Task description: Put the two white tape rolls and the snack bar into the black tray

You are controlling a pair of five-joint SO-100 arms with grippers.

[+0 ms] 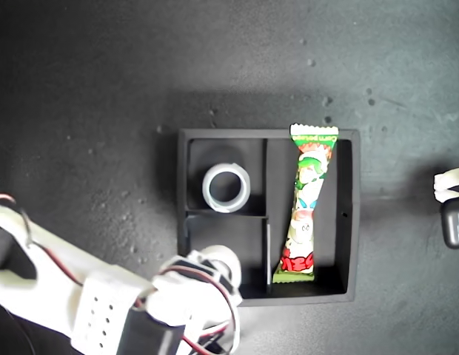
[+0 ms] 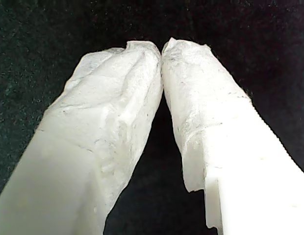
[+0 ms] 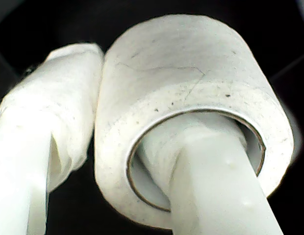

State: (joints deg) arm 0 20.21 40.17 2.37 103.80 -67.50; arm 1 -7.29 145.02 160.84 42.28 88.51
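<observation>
The white arm point(image 1: 74, 296) is seen nearest the camera, at the lower left of the exterior view, with red and black wires along it. Its claw point(image 1: 215, 270), the second claw by its wrist view, is held over the lower-left small compartment of the tray point(image 1: 348, 222).

Second wrist view: the second claw point(image 3: 100, 147) is clamped on a tape roll point(image 3: 191, 78); 1 finger point(image 3: 215, 186) is passed through the roll's open centre, the other finger point(image 3: 59, 107) is pressed on the outer wall. Whether the roll touches the tray floor cannot be told.

Exterior view: the held roll point(image 1: 228, 259) is mostly hidden by the claw. The other roll point(image 1: 226, 187) is seen lying flat in the upper-left small compartment, open centre facing up. The snack bar point(image 1: 307, 203) is seen lying lengthwise in the long compartment at the exterior view's right of the tray, its upper crimped end resting on the tray's upper wall. The tray is set on a dark, speckled bench point(image 1: 104, 96).

First wrist view: the first claw point(image 2: 162, 49) is seen with tips together, nothing between them, above dark bench point(image 2: 269, 44). At the right edge of the exterior view a white and dark part point(image 1: 453, 203) is visible; which arm it belongs to cannot be told.
</observation>
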